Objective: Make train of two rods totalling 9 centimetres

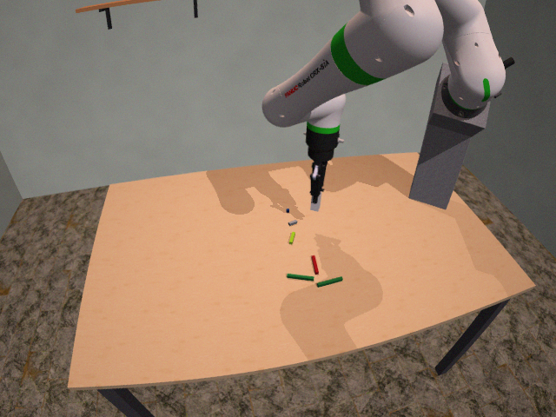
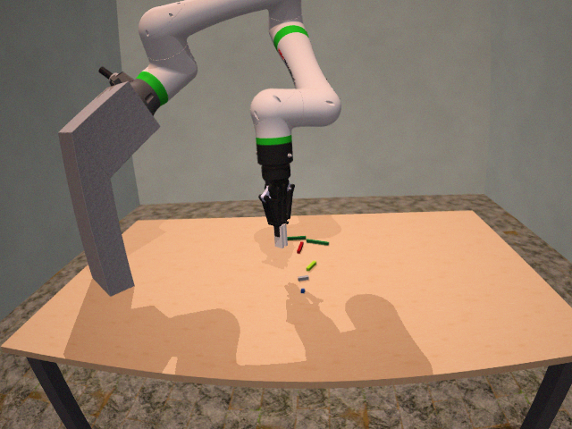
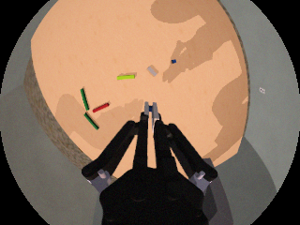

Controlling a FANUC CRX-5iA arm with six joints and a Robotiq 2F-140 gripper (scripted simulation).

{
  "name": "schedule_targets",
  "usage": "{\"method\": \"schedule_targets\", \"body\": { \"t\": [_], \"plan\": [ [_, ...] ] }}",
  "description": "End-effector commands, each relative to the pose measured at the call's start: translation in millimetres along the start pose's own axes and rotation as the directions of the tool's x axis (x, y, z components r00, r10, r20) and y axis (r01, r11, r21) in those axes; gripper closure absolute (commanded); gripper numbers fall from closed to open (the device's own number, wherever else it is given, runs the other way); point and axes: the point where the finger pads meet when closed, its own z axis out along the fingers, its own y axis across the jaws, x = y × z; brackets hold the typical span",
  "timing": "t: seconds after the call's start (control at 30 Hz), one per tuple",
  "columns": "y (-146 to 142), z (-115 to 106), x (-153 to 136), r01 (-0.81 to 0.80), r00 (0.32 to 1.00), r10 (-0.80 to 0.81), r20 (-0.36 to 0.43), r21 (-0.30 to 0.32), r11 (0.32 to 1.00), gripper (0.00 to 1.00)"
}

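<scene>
- Nearest me, two green rods (image 1: 300,276) (image 1: 328,281) lie apart, angled, red rod (image 1: 314,264) just behind.
- Then lime rod (image 1: 291,237), grey rod (image 1: 293,222), loose blue rod (image 1: 287,209).
- Farthest, my gripper (image 1: 315,204) hangs above the table (image 1: 179,291), pinching a tiny blue piece (image 3: 150,109).

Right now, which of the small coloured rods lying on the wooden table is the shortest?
The tiny dark blue rod, little more than a cube. It lies at the far end of the loose row, just past the short grey rod, and every other rod is clearly longer.
</scene>
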Motion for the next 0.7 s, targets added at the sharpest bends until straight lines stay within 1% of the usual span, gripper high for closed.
{"method": "schedule_targets", "body": {
  "t": [0.0,0.23,0.3,0.5,0.67],
  "plan": [
    [0,14,0,0.0,1.0,0.0,0.0,0.0,1.0,0.97],
    [0,45,0,0.0,1.0,0.0,0.0,0.0,1.0,0.97],
    [0,45,0,0.0,1.0,0.0,0.0,0.0,1.0,0.97],
    [1,67,0,0.0,1.0,0.0,0.0,0.0,1.0,0.97],
    [1,75,0,0.0,1.0,0.0,0.0,0.0,1.0,0.97]
  ]
}}
